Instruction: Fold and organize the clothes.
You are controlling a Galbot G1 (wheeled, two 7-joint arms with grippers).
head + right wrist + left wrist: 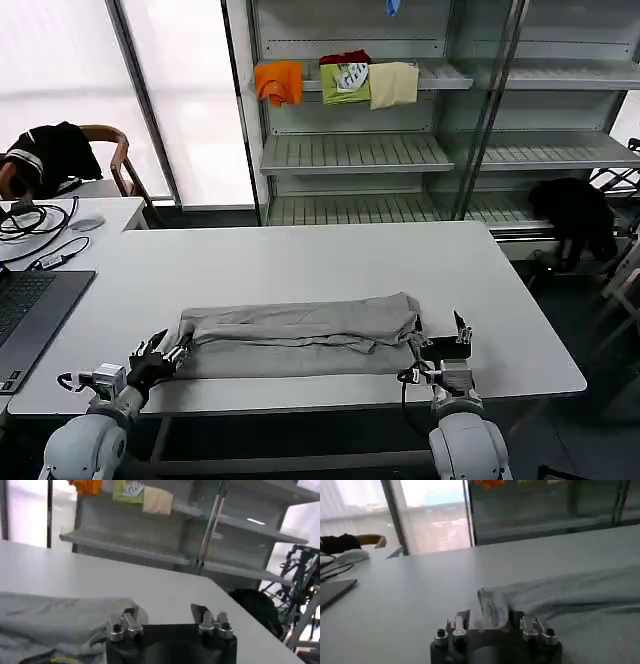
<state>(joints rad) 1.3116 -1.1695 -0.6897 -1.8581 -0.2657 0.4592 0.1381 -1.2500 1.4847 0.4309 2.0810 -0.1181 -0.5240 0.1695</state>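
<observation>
One of the clothes, a light grey shirt (pixel 300 335), lies folded into a long band along the front of the white table (pixel 300 260). My left gripper (pixel 168 350) is at the band's left end, open; in its wrist view a rumpled corner of the shirt (pixel 492 607) lies between the spread fingers (pixel 461 620). My right gripper (pixel 437 340) is at the band's right end, also open. Bare table shows between its fingers (pixel 200 614), and the shirt's edge (pixel 60 617) reaches the inner finger.
A laptop (pixel 30 310), cables (pixel 35 218) and a mouse (pixel 87 223) sit on the left desk. Shelves (pixel 350 150) behind hold orange, green and cream folded garments (pixel 340 82). Black garments hang on a chair (pixel 55 155) and at the right (pixel 575 215).
</observation>
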